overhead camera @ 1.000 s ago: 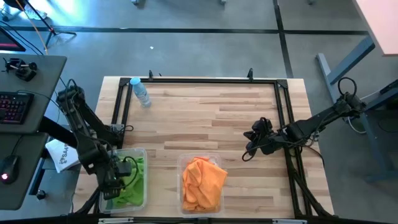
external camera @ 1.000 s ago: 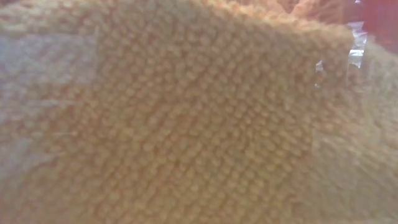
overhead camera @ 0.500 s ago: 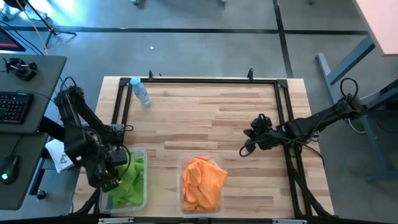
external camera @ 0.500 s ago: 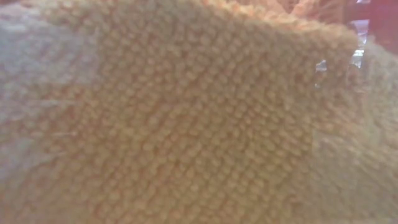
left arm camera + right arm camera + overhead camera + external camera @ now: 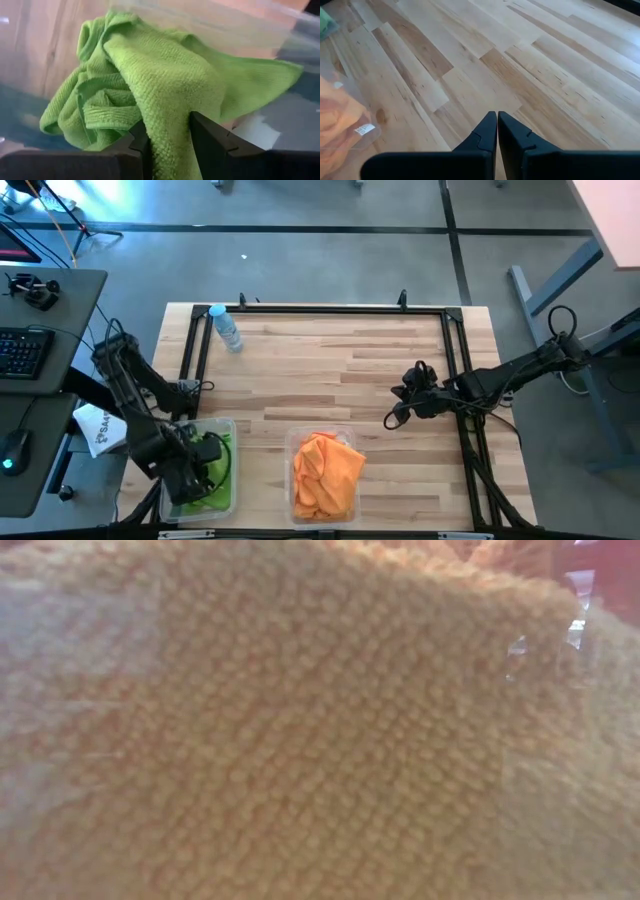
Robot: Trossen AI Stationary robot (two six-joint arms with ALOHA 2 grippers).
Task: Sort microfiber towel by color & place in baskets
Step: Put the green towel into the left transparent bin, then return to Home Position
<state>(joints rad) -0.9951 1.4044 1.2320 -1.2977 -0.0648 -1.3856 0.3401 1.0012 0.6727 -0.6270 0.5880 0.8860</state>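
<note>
Green microfiber towels lie bunched in the left clear basket at the table's near left. My left gripper stands over that basket, pointing down, shut on green cloth. Orange towels fill the second basket at the near middle. They press against its clear wall and fill the low view. My right gripper hangs shut and empty over bare wood to the right of the orange basket, slanting down. My left gripper pinches a thick fold of the green towel between its two fingers, coming from above. Several layers seem bunched in the gap. The rest of the cloth spreads out below the fingers, crumpled and slack, inside the basket.
A small water bottle stands at the far left corner. Black frame rails run along the far edge and both sides. A white packet lies off the left edge. Bare wood spans the table's middle.
My left gripper has shifted over the left basket, first toward the table's left edge, then back over the green cloth and a little up, tipping as it went. It has kept its fingers on the green towel.
</note>
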